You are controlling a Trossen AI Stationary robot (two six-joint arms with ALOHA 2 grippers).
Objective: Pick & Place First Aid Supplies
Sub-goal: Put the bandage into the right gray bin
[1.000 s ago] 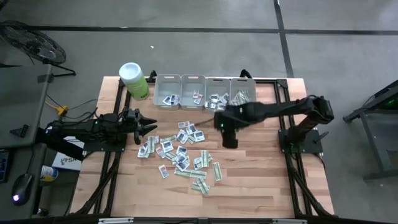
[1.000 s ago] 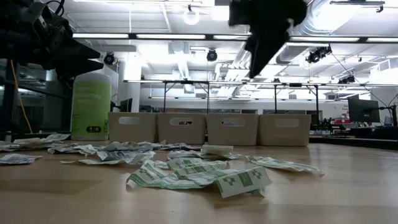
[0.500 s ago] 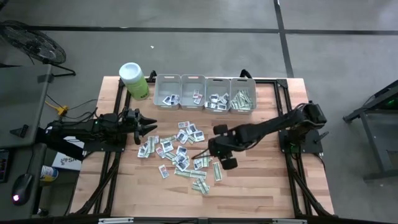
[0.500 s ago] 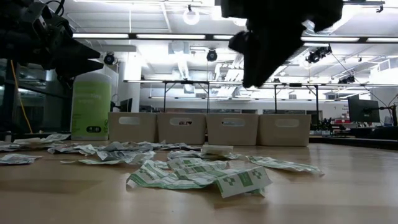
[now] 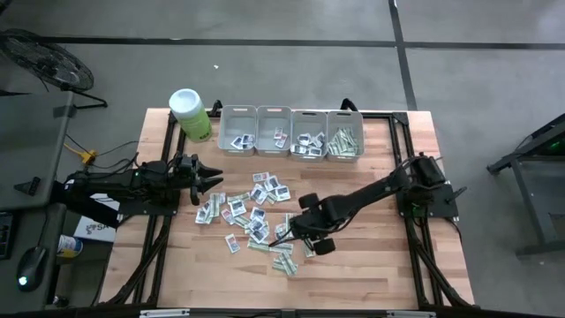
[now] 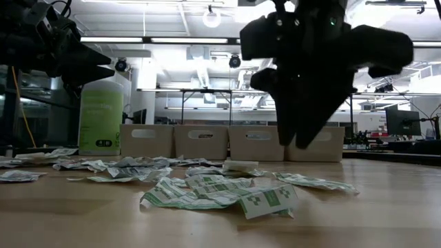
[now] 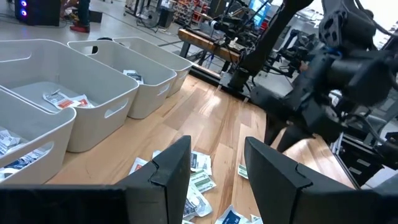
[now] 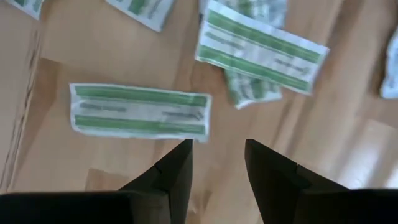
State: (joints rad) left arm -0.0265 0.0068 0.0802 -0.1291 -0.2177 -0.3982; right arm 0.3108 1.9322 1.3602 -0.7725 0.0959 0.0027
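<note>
The first aid supplies (image 5: 252, 212) lie scattered flat on the wooden table: squarish white packets and, nearer the front, long green-and-white strips (image 5: 284, 253). My right gripper (image 5: 296, 234) hangs open, pointing down, a little above those strips and touching nothing. In its wrist view one strip (image 8: 140, 112) lies just beyond the fingertips and another (image 8: 261, 46) farther off. In the low view it (image 6: 296, 141) hangs above the pile (image 6: 220, 193). My left gripper (image 5: 210, 181) waits level and open at the table's left side, clear of the packets.
Grey bins (image 5: 291, 132) stand in a row at the far edge, each with some packets inside. A lime-green canister with a white lid (image 5: 191, 115) stands at the far left. Bare wood lies toward the near edge and the right side.
My right gripper has swung from just in front of the bins toward the table's near edge and leftward, and has come down over the green-and-white strips. The packets have stayed where they were.
</note>
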